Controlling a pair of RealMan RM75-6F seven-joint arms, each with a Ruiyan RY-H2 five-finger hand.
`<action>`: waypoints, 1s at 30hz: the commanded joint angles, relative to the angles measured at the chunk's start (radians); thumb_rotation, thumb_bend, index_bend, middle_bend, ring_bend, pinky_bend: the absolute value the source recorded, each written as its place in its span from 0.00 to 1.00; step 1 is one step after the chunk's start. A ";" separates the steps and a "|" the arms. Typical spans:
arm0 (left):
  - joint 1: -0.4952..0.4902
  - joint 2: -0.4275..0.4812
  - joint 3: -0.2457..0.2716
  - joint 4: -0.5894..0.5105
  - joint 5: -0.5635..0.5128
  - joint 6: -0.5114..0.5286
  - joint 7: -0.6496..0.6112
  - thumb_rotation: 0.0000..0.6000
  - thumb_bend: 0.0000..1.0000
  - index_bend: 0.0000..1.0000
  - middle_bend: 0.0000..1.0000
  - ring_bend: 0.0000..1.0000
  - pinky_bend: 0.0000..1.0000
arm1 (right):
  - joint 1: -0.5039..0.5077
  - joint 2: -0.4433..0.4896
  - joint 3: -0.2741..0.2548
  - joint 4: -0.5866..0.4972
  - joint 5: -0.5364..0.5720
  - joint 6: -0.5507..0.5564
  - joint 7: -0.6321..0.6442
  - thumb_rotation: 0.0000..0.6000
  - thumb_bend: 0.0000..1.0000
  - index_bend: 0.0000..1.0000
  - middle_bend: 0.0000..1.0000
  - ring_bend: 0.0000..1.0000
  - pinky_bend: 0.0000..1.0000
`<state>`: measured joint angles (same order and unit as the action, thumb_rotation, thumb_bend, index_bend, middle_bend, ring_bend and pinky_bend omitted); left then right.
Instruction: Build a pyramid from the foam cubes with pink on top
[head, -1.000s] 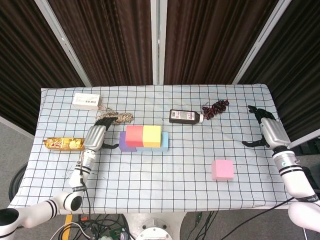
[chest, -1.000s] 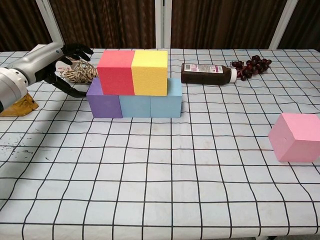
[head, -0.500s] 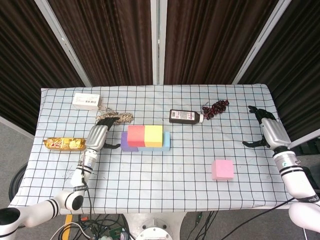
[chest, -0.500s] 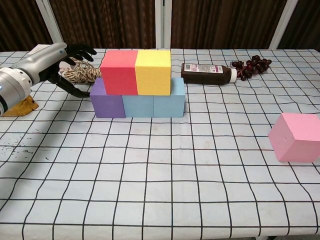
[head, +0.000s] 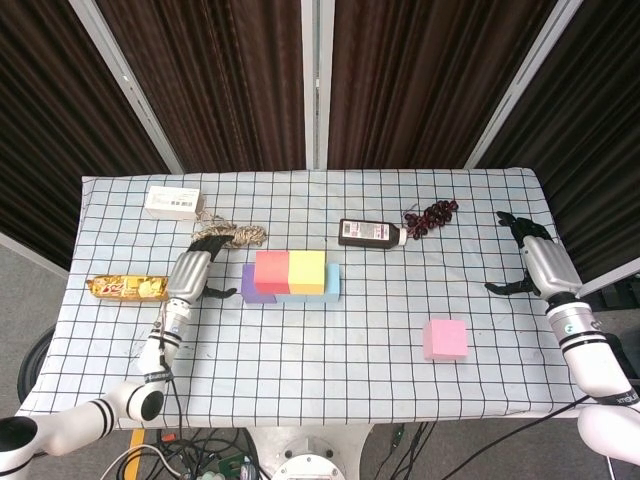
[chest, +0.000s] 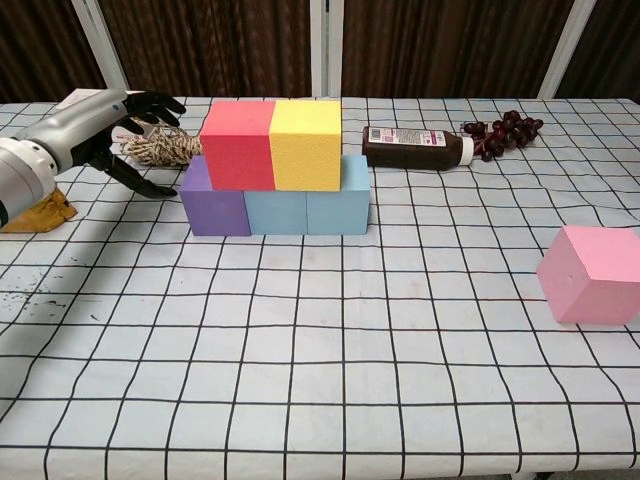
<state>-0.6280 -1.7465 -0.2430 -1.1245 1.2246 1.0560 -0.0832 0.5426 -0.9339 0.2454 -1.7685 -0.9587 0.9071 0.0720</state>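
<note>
A stack of foam cubes stands mid-table: a purple cube (chest: 210, 202) and two blue cubes (chest: 305, 208) form the bottom row, with a red cube (chest: 237, 145) and a yellow cube (chest: 305, 144) on top. The pink cube (head: 445, 339) (chest: 590, 273) lies alone at the front right. My left hand (head: 190, 270) (chest: 95, 125) hovers just left of the stack, fingers spread, holding nothing. Far off at the table's right edge, my right hand (head: 535, 258) is open and empty; the chest view does not show it.
A dark brown bottle (head: 369, 233) lies behind the stack, with a bunch of dark grapes (head: 431, 214) beside it. A coil of twine (head: 237, 236) sits by my left hand. A white box (head: 173, 201) and a snack packet (head: 127, 287) are at the left.
The cube stack has shifted slightly to the right. My left hand then drew back a little to the left, away from the purple cube. The right hand stayed still.
</note>
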 joint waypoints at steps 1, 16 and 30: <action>0.008 0.008 0.004 -0.005 0.000 0.007 0.003 1.00 0.04 0.15 0.16 0.12 0.18 | 0.000 0.001 0.000 0.000 -0.001 0.000 0.000 1.00 0.01 0.00 0.13 0.00 0.00; 0.206 0.298 0.058 -0.284 0.002 0.206 0.097 1.00 0.04 0.15 0.14 0.11 0.18 | -0.033 0.105 -0.052 -0.100 -0.125 -0.027 -0.019 1.00 0.00 0.00 0.12 0.00 0.00; 0.327 0.386 0.067 -0.385 0.011 0.355 0.119 1.00 0.03 0.15 0.14 0.11 0.18 | -0.119 0.028 -0.163 -0.202 -0.201 0.103 -0.200 1.00 0.00 0.00 0.09 0.00 0.00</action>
<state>-0.3054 -1.3618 -0.1803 -1.5067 1.2325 1.4080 0.0351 0.4371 -0.8780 0.0974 -1.9640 -1.1563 0.9836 -0.1008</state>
